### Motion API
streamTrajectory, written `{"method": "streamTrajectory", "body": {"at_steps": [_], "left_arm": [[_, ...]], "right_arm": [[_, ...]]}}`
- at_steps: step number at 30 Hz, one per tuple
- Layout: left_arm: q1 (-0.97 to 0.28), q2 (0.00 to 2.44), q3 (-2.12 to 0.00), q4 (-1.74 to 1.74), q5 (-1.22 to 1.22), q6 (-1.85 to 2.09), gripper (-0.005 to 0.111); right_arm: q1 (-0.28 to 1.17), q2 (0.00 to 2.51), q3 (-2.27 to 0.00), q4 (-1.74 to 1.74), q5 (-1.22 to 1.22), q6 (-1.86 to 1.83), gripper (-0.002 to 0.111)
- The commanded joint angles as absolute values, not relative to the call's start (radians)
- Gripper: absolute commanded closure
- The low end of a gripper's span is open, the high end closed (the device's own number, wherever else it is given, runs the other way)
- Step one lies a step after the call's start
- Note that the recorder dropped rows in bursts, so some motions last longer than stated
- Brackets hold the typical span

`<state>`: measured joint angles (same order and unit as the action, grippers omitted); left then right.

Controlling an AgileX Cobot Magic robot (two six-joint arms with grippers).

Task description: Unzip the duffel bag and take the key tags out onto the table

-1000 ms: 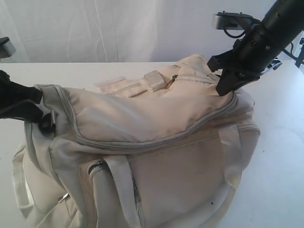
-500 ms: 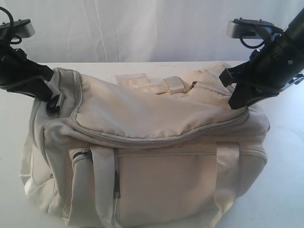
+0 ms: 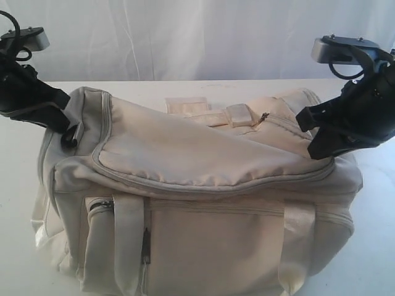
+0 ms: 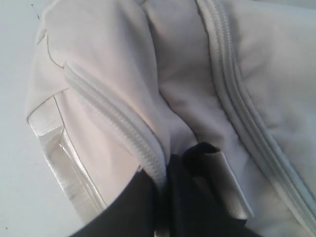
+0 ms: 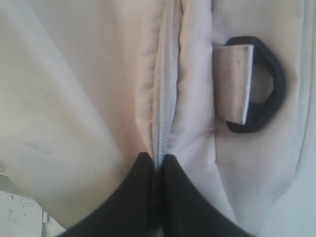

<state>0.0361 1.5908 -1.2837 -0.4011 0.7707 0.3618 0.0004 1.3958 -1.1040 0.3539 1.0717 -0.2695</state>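
The cream duffel bag [image 3: 203,160] fills the middle of the white table [image 3: 154,87], with its grey main zipper [image 3: 185,185] closed all along the top flap. At the bag's left end my left gripper [image 3: 64,126] is shut on the fabric beside a black D-ring [image 3: 69,139]. Its dark fingers [image 4: 143,202] pinch the zipper seam [image 4: 123,133]. My right gripper [image 3: 321,147] is shut on the right end, and its fingers [image 5: 128,197] clamp the zipper seam [image 5: 165,98] next to a black D-ring [image 5: 264,89]. The key tags are hidden.
A front side pocket with a metal zip pull [image 3: 102,206] and cream webbing handles [image 3: 128,240] face the exterior camera. A small top pocket zip pull [image 3: 264,116] sits near the right end. White curtain hangs behind the table. Bare tabletop shows to the right [image 3: 376,234].
Both grippers kept their hold while the bag swung and shifted right. The left gripper moved slightly up and to the right, the right one moved right and lower, and the bag's top is stretched between them.
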Motion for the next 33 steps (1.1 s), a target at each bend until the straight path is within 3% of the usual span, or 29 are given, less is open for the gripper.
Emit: {"method": "streamTrajectory", "body": {"at_steps": [1, 5, 9, 13, 16, 25, 33], "left_arm": [[0.037, 1.59, -1.29, -0.418, 0.796, 0.374, 0.107], [0.037, 1.59, -1.291, -0.418, 0.83, 0.399, 0.106], [0.037, 1.59, -1.325, -0.418, 0.874, 0.399, 0.086], [0.037, 1.59, -1.383, -0.407, 0.932, 0.397, 0.056], [0.037, 1.586, -1.442, -0.4, 0.999, 0.397, 0.043], [0.008, 1.578, -1.668, -0.609, 1.056, 0.426, 0.043], [-0.18, 1.846, -1.803, -0.773, 1.025, 0.455, 0.044]], "right_arm": [[0.0, 1.371, -1.081, 0.322, 1.066, -0.263, 0.108], [0.0, 1.374, -1.079, 0.326, 1.04, -0.306, 0.108], [0.0, 1.377, -1.079, 0.358, 1.002, -0.322, 0.098], [0.0, 1.377, -1.084, 0.373, 0.968, -0.335, 0.07], [0.0, 1.377, -1.086, 0.365, 0.953, -0.335, 0.05], [0.0, 1.375, -1.143, 0.362, 0.908, -0.335, 0.046], [0.0, 1.375, -1.217, 0.362, 0.974, -0.335, 0.046]]}}
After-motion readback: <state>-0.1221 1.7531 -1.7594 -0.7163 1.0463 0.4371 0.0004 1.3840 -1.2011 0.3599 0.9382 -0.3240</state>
